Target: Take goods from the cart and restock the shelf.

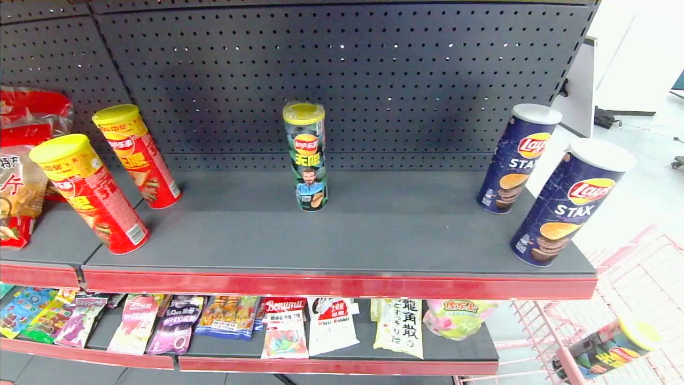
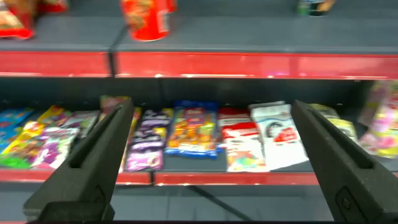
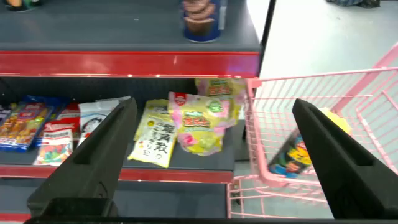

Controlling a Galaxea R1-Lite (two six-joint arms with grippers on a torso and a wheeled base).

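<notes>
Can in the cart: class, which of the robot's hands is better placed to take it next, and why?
Probably right. The can lies in the pink cart on the robot's right, and the open right hand faces it. The open left hand faces the snack packets, away from the cart.

The cart (image 1: 641,283) ran off the head view's right and lower edges, its wire partly screening a yellow-lidded can (image 1: 609,353) lying inside. The left edge cut the snack bags (image 1: 18,166).
</notes>
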